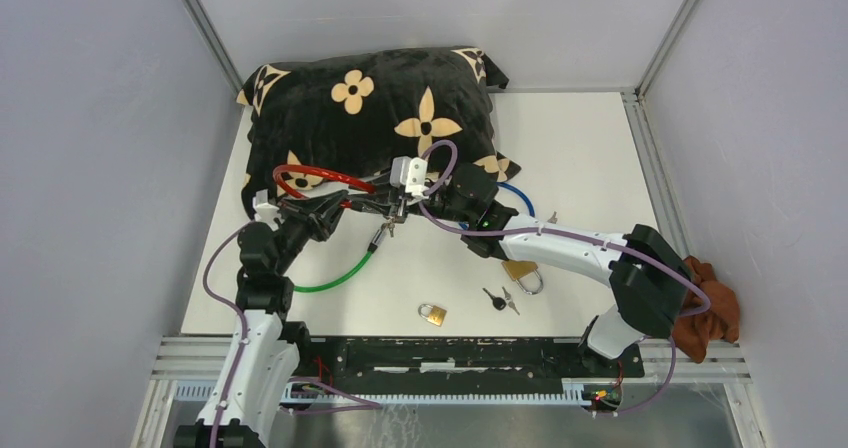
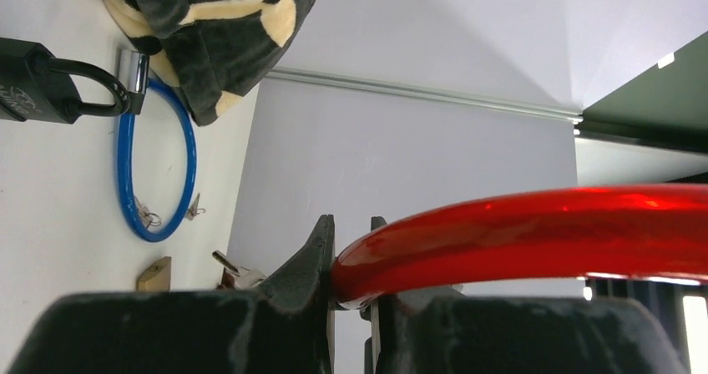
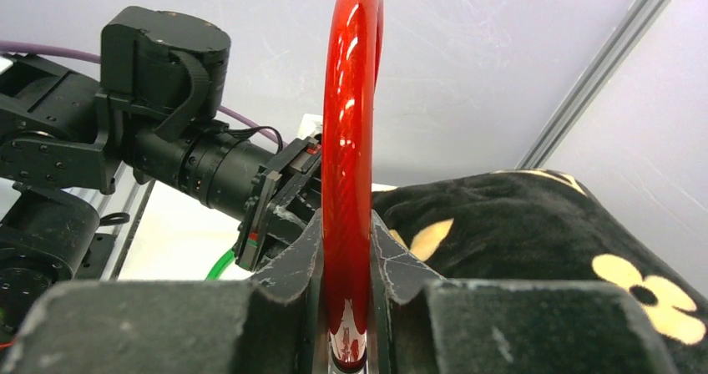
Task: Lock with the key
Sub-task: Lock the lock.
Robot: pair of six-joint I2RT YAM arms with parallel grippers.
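Observation:
A red cable lock loop (image 1: 320, 175) is held above the table in front of the pillow. My left gripper (image 1: 350, 201) is shut on one end of the red cable (image 2: 543, 232), which runs off to the right from between its fingers (image 2: 317, 257). My right gripper (image 1: 400, 203) is shut on the same red cable (image 3: 351, 140), which rises straight up from its jaws, with a shiny metal tip low between them. A black-headed key (image 1: 495, 298) lies on the table near the front. Small keys (image 1: 385, 230) hang by the green cable.
A black flowered pillow (image 1: 370, 118) fills the back. A green cable (image 1: 340, 276), a blue cable (image 1: 520, 196) with a black padlock (image 2: 33, 82), and two brass padlocks (image 1: 432, 314) (image 1: 523, 273) lie on the table. A rust cloth (image 1: 710, 313) sits at the right edge.

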